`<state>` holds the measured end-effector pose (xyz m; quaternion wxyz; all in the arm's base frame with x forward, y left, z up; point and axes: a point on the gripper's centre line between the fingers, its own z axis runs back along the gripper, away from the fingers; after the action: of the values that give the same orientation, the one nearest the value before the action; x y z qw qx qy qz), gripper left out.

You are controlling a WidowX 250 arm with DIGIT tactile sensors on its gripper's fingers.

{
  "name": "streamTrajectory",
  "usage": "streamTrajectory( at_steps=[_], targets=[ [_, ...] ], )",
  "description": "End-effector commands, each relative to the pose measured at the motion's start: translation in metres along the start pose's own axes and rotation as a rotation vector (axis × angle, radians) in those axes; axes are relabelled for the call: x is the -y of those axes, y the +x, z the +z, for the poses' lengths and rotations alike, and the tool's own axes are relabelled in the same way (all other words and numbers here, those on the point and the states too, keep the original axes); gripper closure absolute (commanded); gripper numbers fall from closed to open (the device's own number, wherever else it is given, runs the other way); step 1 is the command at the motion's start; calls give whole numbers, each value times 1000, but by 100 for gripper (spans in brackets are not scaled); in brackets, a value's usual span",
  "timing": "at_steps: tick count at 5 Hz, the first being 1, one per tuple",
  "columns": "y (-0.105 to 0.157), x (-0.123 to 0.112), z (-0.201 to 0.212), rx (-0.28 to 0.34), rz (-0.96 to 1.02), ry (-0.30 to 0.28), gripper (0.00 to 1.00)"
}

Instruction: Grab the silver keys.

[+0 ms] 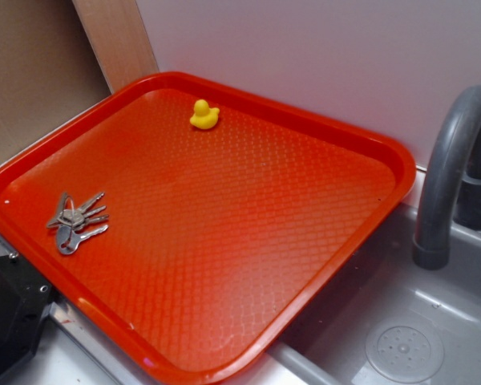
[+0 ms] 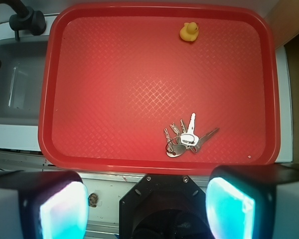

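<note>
The silver keys [image 1: 76, 220] lie fanned out flat on the red tray [image 1: 224, 216], near its left edge. In the wrist view the silver keys [image 2: 185, 137] rest close to the near rim of the tray [image 2: 114, 89], right of centre. My gripper [image 2: 147, 209] hangs high above, back from the tray over the black robot base [image 2: 164, 204]. It is open, its pale fingers [image 2: 62, 211] set wide apart with nothing between them. The exterior view does not show the gripper.
A yellow toy duck [image 1: 204, 115] stands at the tray's far side, also in the wrist view as the duck [image 2: 189, 32]. A grey sink [image 1: 401, 321] with a curved faucet [image 1: 449, 160] lies beside the tray. The black robot base [image 1: 8, 313] sits at the lower left.
</note>
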<state>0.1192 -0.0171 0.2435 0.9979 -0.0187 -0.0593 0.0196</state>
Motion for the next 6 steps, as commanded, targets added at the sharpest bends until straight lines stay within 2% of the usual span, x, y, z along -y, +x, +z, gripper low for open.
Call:
streamTrajectory(
  at_steps=[1, 2, 3, 4, 5, 6],
  targets=[
    [0, 0, 0, 0, 0, 0, 0],
    [15, -1, -11, -72, 248, 45, 0],
    [24, -20, -33, -129, 502, 41, 0],
    [27, -41, -57, -89, 751, 50, 0],
    [13, -61, -82, -34, 1000, -8, 0],
    [-8, -78, -97, -8, 1106, -46, 0]
  ],
)
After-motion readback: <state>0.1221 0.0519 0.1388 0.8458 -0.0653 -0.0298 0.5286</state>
